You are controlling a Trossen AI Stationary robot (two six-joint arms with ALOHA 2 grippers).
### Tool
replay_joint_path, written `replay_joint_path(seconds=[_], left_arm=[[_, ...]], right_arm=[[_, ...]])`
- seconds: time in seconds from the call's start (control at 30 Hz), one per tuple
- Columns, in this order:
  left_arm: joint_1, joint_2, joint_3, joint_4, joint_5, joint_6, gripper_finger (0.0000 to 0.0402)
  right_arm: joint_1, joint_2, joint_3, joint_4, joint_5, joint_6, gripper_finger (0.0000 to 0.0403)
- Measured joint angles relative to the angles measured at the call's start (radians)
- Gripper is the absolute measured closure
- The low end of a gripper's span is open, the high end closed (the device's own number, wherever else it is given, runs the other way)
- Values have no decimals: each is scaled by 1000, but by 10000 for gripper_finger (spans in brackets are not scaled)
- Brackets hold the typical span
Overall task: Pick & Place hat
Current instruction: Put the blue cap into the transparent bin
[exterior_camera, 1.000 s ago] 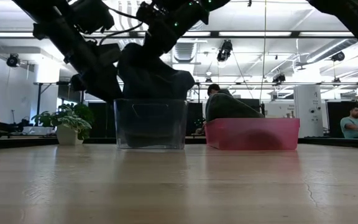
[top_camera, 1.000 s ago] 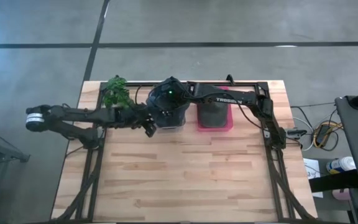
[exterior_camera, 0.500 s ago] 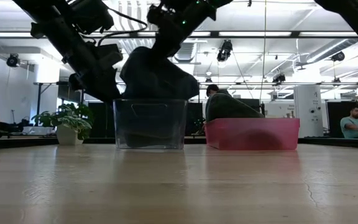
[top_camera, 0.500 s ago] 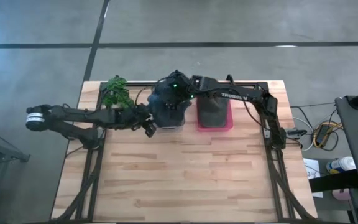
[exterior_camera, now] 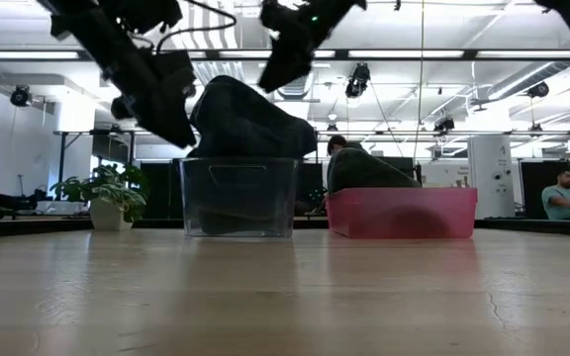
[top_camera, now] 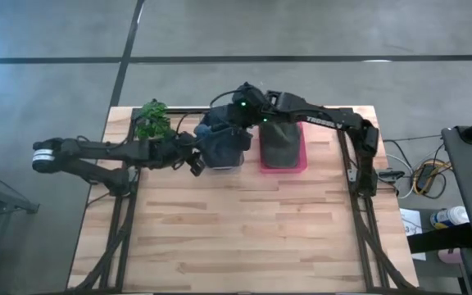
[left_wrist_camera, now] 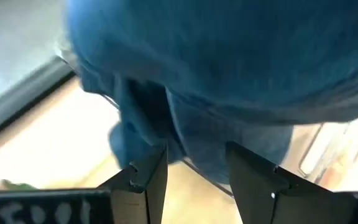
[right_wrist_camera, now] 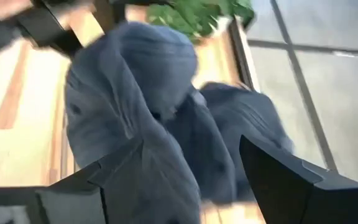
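I am holding the right hand point(exterior_camera: 283, 61) open just above the blue hat point(exterior_camera: 248, 123) heaped in the clear bin point(exterior_camera: 239, 198), the left hand point(top_camera: 195, 161) open beside it.

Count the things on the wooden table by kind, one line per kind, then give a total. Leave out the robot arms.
Soft dark blue fabric hats: 1, heaped in the clear bin
Soft dark grey fabric hats: 1, in the pink bin
Clear plastic bins: 1
Pink plastic bins: 1
Small green potted plants: 1
Total: 5

hat point(top_camera: 222, 139) in clear bin point(exterior_camera: 239, 197), pink bin point(top_camera: 283, 165) just right, plant point(top_camera: 153, 120) left.
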Motion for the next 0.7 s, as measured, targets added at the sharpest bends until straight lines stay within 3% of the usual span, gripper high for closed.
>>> replay_joint_path(seconds=[0.13, 0.43, 0.6, 0.7], left_arm=[[-1, -16, 49, -68, -36, 49, 248], [17, 9, 49, -57, -35, 146, 248], [67, 61, 48, 40, -18, 238, 248], [97, 118, 48, 126, 75, 328, 248]], right_arm=[[-14, -76, -111, -14, 51, 119, 146], [26, -294, -492, 77, 157, 382, 154], [21, -305, -626, 227, 154, 437, 154], [5, -268, -657, 307, 145, 439, 154]])
